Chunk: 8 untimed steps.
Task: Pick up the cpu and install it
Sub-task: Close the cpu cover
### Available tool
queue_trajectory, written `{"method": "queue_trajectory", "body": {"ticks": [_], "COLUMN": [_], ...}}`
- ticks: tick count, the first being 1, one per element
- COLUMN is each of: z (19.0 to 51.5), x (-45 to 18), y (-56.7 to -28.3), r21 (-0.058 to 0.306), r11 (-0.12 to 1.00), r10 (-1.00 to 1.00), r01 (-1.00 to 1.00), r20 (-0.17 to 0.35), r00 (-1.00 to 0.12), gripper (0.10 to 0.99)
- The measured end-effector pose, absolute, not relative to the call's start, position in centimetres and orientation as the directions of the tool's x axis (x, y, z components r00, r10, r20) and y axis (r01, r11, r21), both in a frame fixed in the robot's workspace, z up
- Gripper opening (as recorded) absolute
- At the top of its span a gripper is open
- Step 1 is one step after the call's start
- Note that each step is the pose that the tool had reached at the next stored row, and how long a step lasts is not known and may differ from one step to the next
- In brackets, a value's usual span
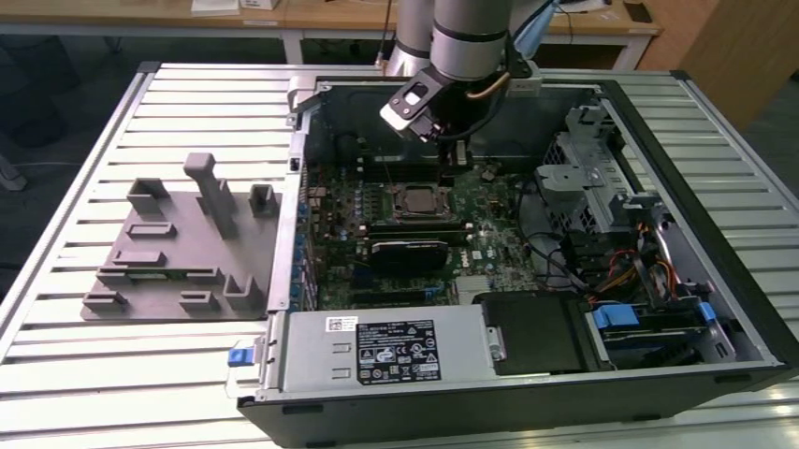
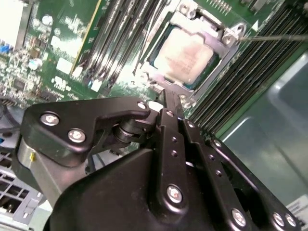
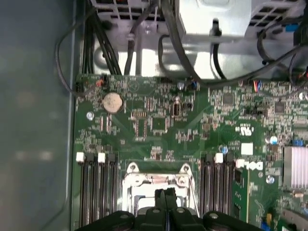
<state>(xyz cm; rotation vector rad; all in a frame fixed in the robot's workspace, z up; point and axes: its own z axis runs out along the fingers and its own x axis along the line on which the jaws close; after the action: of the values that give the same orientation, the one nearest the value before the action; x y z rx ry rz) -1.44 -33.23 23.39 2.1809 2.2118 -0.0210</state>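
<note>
Your gripper (image 2: 169,103) has its fingers pressed together on nothing, and just past their tips, not touching them, the cpu (image 2: 185,54) lies flat in the socket (image 2: 229,34), shiny top up, square with no longer side, on the green board (image 3: 144,115) inside the open case (image 1: 500,412).

The computer case (image 1: 739,290) sits on the table (image 1: 75,393), with the fixture tray (image 1: 175,253) right beside it on the exterior view's left. Inside, the cpu (image 1: 417,200) sits in the socket (image 3: 154,179) mid-motherboard (image 1: 489,208), with the power supply (image 1: 387,351) in front and the gripper (image 1: 450,170) hanging just behind the cpu.
</note>
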Motion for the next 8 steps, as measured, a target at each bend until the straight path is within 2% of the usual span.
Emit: {"method": "queue_trajectory", "body": {"ticks": [8], "z": [22.5], "x": [-2.8], "y": [-33.3], "r21": [0.015], "r11": [0.014], "r10": [0.999], "r01": [1.000], "r20": [-0.035], "r00": [-0.014], "gripper": [0.106]}}
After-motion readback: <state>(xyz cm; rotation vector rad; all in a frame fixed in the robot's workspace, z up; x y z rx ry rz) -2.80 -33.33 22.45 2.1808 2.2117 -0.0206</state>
